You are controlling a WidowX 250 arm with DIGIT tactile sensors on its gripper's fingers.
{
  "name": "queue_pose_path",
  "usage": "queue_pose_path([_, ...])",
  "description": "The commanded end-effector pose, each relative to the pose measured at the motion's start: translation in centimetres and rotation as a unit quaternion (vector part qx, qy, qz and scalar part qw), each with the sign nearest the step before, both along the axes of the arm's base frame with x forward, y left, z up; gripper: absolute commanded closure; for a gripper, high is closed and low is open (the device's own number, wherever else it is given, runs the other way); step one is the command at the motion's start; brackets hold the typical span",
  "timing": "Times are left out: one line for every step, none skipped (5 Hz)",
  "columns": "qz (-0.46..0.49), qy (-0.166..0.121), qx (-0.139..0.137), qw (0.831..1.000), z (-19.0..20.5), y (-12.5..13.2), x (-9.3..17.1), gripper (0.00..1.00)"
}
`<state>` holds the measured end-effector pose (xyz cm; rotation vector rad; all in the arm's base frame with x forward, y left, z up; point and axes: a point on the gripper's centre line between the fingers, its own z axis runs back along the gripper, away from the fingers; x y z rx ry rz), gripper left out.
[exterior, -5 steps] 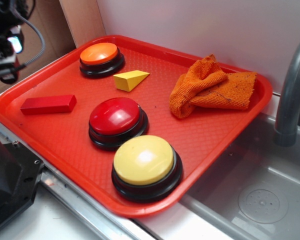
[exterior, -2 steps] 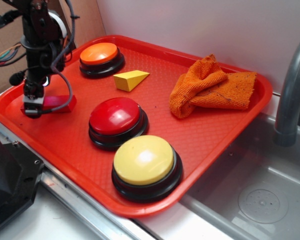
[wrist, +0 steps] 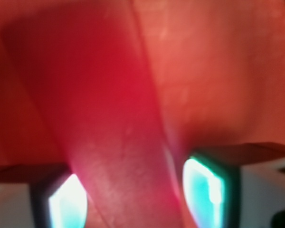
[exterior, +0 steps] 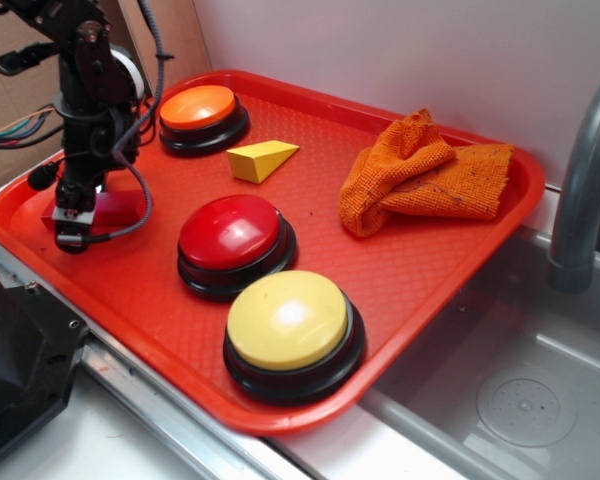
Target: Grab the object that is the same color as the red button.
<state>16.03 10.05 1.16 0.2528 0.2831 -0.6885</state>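
Note:
The red block (exterior: 117, 210) lies flat at the left of the red tray (exterior: 420, 290); the arm hides its left end. My gripper (exterior: 70, 224) is down over that end, fingers on either side of it. In the wrist view the block (wrist: 109, 118) fills the space between the fingers, close to the left pad (wrist: 66, 204). A thin strip of tray shows before the right pad (wrist: 204, 190). The jaws stand open around the block. The red button (exterior: 230, 232) sits mid-tray, to the right of the gripper.
An orange button (exterior: 198, 108) sits at the tray's back, just right of the arm. A yellow wedge (exterior: 260, 158), an orange cloth (exterior: 420, 175) and a yellow button (exterior: 288, 322) are also on the tray. A sink (exterior: 510, 390) and a grey faucet (exterior: 580, 190) lie to the right.
The arm came in from the upper left and dropped onto the left end of the red block. In the last half second it settled slightly lower, fingers straddling the block.

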Motion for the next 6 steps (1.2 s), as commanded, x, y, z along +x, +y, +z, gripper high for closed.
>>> queue_pose_path([0.017, -0.052, -0.023, 0.998, 1.5, -0.1, 0.8, 1.0])
queue_pose_path([0.116, -0.103, -0.024, 0.988, 5.8, -0.8, 1.3, 1.0])
queue_pose_path([0.237, -0.127, -0.01, 0.963, 10.8, -3.7, 1.8, 1.0])
queue_pose_path([0.358, -0.145, -0.039, 0.921, 15.2, -5.7, 1.9, 1.0])
queue_pose_path([0.397, -0.169, -0.038, 0.901, 18.4, -5.9, 2.1, 1.0])
queue_pose_path([0.422, -0.181, -0.045, 0.887, 18.7, -5.0, 2.0, 1.0])
